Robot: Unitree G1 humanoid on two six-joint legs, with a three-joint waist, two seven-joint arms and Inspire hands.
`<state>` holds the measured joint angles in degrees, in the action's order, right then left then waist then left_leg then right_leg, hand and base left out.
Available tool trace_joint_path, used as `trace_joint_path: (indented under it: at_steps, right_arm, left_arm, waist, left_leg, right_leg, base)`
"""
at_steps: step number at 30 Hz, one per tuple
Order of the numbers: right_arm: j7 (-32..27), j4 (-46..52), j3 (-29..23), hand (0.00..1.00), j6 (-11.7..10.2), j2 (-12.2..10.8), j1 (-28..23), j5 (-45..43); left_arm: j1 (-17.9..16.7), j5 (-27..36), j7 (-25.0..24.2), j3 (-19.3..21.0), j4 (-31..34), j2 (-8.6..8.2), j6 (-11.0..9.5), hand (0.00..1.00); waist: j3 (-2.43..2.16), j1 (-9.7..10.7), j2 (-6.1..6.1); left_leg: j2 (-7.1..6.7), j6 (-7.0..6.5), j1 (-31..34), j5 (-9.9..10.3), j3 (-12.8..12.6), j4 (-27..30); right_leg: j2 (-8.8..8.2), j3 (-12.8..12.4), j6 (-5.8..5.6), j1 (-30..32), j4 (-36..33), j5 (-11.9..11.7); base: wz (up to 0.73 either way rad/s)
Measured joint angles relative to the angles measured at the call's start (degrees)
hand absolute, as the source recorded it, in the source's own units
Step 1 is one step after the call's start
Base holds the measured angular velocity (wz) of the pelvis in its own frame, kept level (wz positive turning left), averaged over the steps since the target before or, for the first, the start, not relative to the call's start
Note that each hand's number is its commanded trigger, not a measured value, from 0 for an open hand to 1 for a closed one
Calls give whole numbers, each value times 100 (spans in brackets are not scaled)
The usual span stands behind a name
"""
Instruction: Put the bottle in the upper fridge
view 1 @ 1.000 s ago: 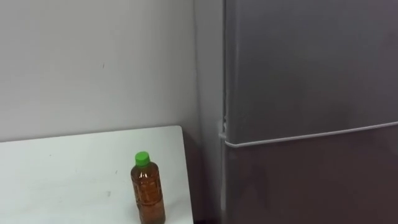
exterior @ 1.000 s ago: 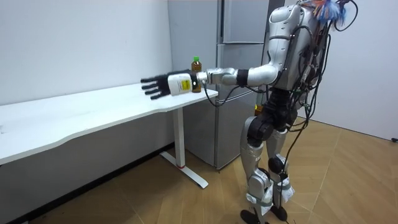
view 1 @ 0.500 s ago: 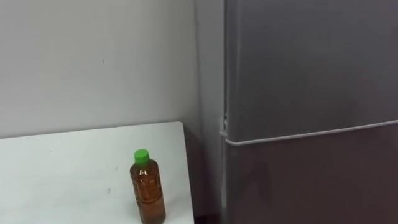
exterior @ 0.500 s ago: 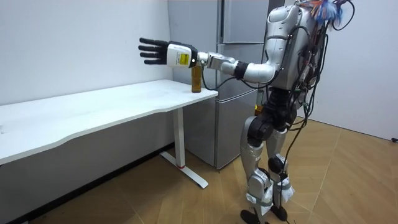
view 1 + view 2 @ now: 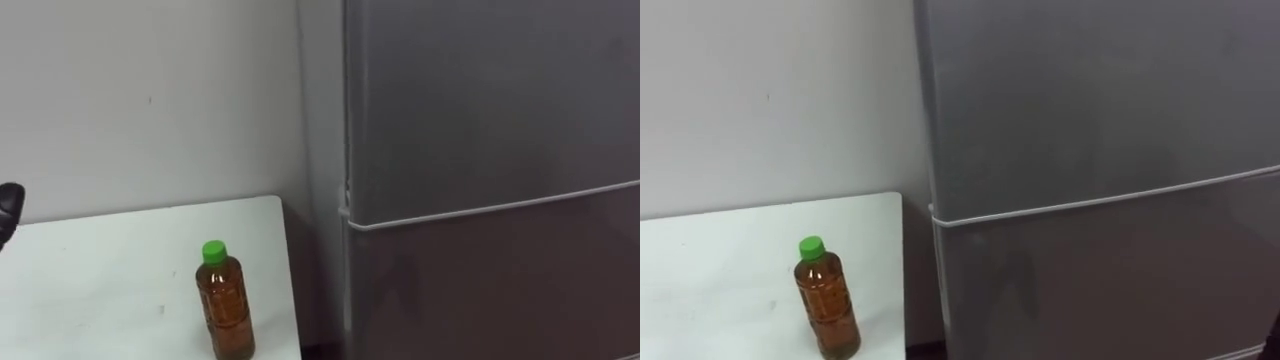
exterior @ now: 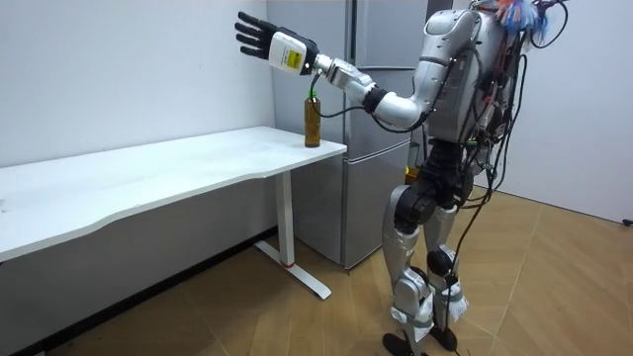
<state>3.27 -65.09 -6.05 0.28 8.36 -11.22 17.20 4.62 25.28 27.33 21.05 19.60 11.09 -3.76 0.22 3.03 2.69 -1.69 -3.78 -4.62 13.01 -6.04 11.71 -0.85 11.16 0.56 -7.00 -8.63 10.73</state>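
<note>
Little of the task is done. The bottle [image 5: 224, 300], amber with a green cap, stands upright in the lower left of the eye views, on the white surface [image 5: 100, 270] near its right-hand corner and apart from any hand. To its right the grey fridge [image 5: 480, 150] takes up most of the frame. Both its doors are closed, and a pale seam [image 5: 480, 212] across the middle right marks where the upper door meets the lower door.

In the room view the robot stands on the wooden floor in front of the fridge, just past the end of the surface. Its left hand [image 6: 265, 38] is held up in the upper middle of the frame, above and to the left of the bottle. The fingers are straight and spread, holding nothing, and the hand is well apart from the cap.

By the look of it, every step is left to do. The bottle has to be gripped and lifted. The upper door has to be pulled open. The bottle has to go on a shelf inside, and the door probably has to be shut afterwards. Since the bottle stands close to the surface's edge, a clumsy reach could tip it off.
</note>
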Motion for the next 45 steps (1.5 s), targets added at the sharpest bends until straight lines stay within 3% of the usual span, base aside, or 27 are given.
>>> trace_joint_path:
  at_steps: [3, 6, 10, 14, 23, 27, 38, 45]
  right_arm:
    - [17, 15, -54, 0, 18, -8, 8, -1]
    - [60, 83, -95, 0, 46, -8, 11, 1]
    - [60, 68, -98, 0, 56, -3, 62, -1]
    - [56, 18, -81, 0, 72, 27, 95, 3]
    - [24, 34, 34, 0, 111, 43, 134, -169]
    - [-82, -38, 42, 0, 193, 36, 240, -191]
    - [-132, -218, 58, 0, 224, 58, 343, -182]
    - [-127, -263, 259, 0, 226, 123, 423, -181]
  left_arm:
    - [215, 0, -236, -223, 0, -1, 137, 0]
    - [258, 7, -649, -477, 0, -1, 227, 0]
    - [274, 55, -1209, -824, 0, -17, 391, 0]
    - [362, 61, -1455, -1070, 3, -45, 520, 0]
    - [904, 129, -1788, -1809, 13, -124, 753, 0]
    - [971, 131, -1848, -1926, 14, -190, 790, 0]
    - [981, 218, -2175, -2250, 20, -362, 839, 0]
    - [995, 220, -2342, -2462, 36, -373, 859, 0]
  waist:
    - [3, 115, 4]
    - [23, 200, 58]
    - [18, 339, 88]
    - [4, 382, 101]
    - [-14, 512, 22]
    - [-12, 623, -4]
    - [-21, 626, 4]
    - [-30, 634, 20]
  left_leg:
    - [0, 0, 13, 0, 4, 3]
    - [-1, -2, 16, 2, -8, -6]
    - [9, -2, 8, 2, -40, -38]
    - [21, -2, 17, 2, -108, -43]
    - [24, -1, -4, 0, -180, -36]
    - [25, 0, -10, 0, -192, -34]
    - [28, 0, -11, 0, -204, -45]
    - [42, 1, 4, 0, -273, -88]
  right_leg:
    - [-11, 8, 0, -59, 0, 0]
    - [-7, 1, -1, -56, -2, -1]
    - [-11, -42, -1, -23, -8, -1]
    - [-11, -101, -1, 25, -11, -1]
    - [-13, -151, -1, 18, -9, -1]
    - [-11, -161, -1, 60, 2, 0]
    - [-4, -184, -1, 73, 2, 0]
    - [9, -266, 3, 121, -2, -3]
  base:
    - [2]
    - [-1]
    - [-5]
    - [-8]
    - [-3]
    - [0]
    - [0]
    - [-5]
